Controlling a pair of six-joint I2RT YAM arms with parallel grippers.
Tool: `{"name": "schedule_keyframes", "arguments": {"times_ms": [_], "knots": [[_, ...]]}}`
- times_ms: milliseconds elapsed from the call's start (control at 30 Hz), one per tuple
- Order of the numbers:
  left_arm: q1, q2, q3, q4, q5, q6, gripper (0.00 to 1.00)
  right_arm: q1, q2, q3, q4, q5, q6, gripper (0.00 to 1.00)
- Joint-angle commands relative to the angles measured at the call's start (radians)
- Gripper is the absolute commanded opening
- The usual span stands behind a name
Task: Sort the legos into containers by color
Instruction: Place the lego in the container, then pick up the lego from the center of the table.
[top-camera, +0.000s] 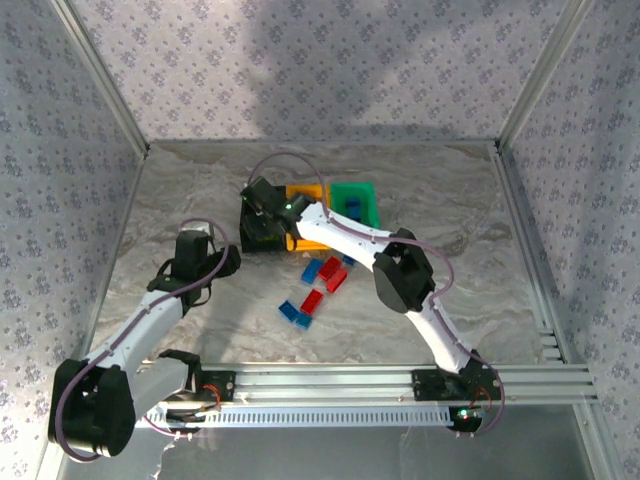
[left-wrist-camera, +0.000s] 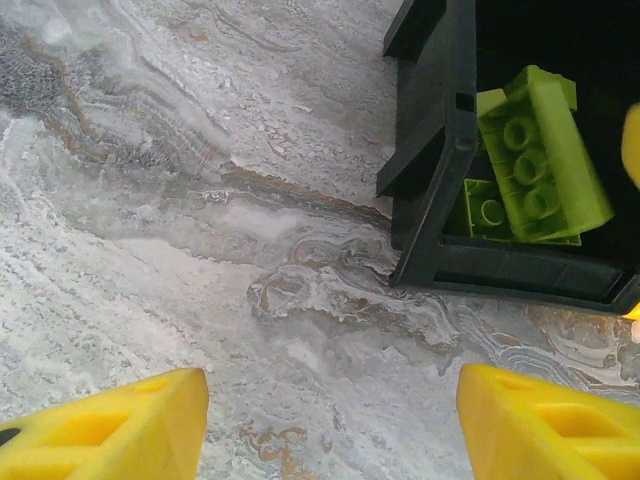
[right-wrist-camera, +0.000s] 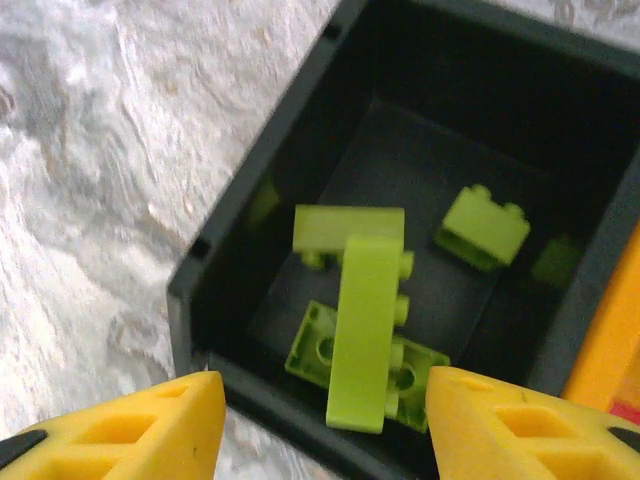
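Directly beneath the right pincer (right-wrist-camera: 325, 425), its fingers spread and touching nothing, the black bin (right-wrist-camera: 250, 215) holds lime green bricks (right-wrist-camera: 485, 230); a long brick (right-wrist-camera: 365, 330) lies tilted across the others, its near end between the fingers but apart from both. The left pincer (left-wrist-camera: 330, 420), also spread and empty, hangs over bare desk (left-wrist-camera: 200, 250) just beside that bin's corner. Red and blue bricks (top-camera: 328, 275) lie on the desk near the yellow-orange bin (top-camera: 305, 190) and green bin (top-camera: 355, 195).
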Motion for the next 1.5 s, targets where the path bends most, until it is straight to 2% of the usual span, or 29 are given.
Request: {"name": "schedule_keyframes", "arguments": {"times_ms": [0, 233, 433, 600, 933, 1467], "knots": [[0.006, -0.006, -0.013, 0.033, 0.024, -0.021, 0.66, 0.021, -0.166, -0.151, 0.061, 0.023, 0.012, 0.58], [0.006, -0.003, -0.026, 0.057, 0.040, -0.029, 0.66, 0.027, -0.472, -0.587, 0.194, 0.091, 0.111, 0.59], [0.006, -0.008, -0.043, 0.096, 0.079, -0.028, 0.66, 0.017, -0.624, -0.825, 0.202, 0.149, 0.206, 0.60], [0.006, -0.008, -0.042, 0.105, 0.123, -0.013, 0.66, 0.000, -0.684, -0.979, 0.225, 0.169, 0.291, 0.60], [0.006, -0.006, -0.057, 0.141, 0.168, -0.013, 0.67, 0.002, -0.695, -1.048, 0.231, 0.217, 0.412, 0.61], [0.007, -0.008, -0.055, 0.141, 0.179, -0.012, 0.67, 0.000, -0.586, -0.976, 0.200, 0.211, 0.448, 0.63]]}}
